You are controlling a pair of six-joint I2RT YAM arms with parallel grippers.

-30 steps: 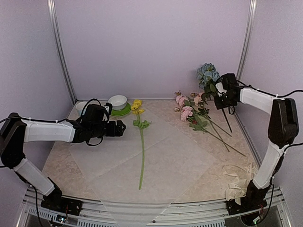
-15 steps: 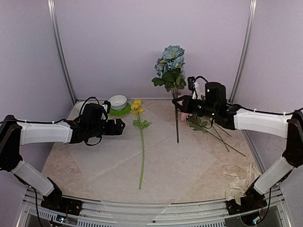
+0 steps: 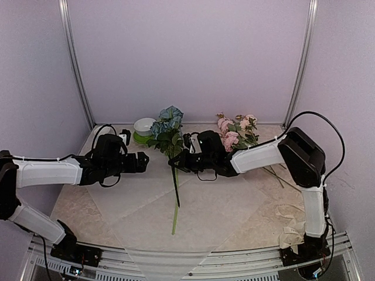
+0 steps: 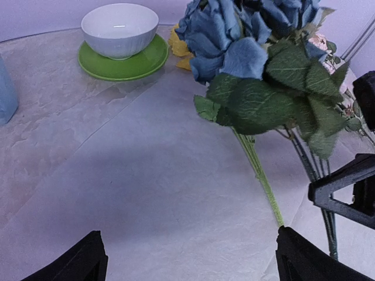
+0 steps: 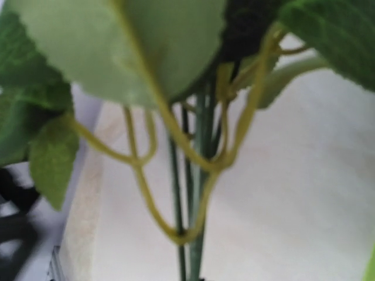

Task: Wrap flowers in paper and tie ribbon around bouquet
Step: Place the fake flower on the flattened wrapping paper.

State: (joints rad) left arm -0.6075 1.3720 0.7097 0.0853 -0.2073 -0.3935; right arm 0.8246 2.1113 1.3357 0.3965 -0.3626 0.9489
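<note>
While right end effector pinches blue hydrangea stalk above paper: lower it alongside yellow flower lying on sheet, stalks parallel, heads level. Release only once flat. Left end effector spread wide, empty, hovering nearby.

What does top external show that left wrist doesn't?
Only top external: the ribbon, and the right end effector shut on the blue hydrangea stalk; left wrist catches just its black edge. Only left wrist: the yellow bloom behind the hydrangea, and a pale blue object at frame left. Both: the hydrangea, the white bowl on the green plate, the paper, and the open left end effector.
</note>
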